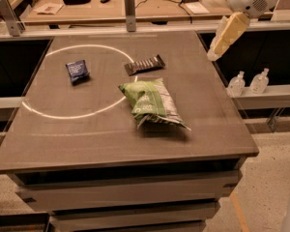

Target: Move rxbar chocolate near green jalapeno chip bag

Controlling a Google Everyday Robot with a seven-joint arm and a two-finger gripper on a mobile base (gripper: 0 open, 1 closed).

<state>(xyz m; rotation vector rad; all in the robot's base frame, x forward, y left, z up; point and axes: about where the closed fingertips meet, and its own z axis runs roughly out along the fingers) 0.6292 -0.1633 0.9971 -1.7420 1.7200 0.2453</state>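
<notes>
Above the table's [208, 110] far right edge hangs the gripper [213, 54], carrying nothing; it is wide open. This looks like the approach step. The rxbar chocolate [144, 64] lies well to the gripper's left and below it, flat, just beyond the green jalapeno chip bag [152, 103]. The next move calls for reaching across and descending onto the bar.

i see my tool [218, 45] at 2 o'clock, past the surface [208, 110] edge; rxbar chocolate [144, 65] lies near the green jalapeno chip bag [152, 103], at its 12 o'clock.
</notes>
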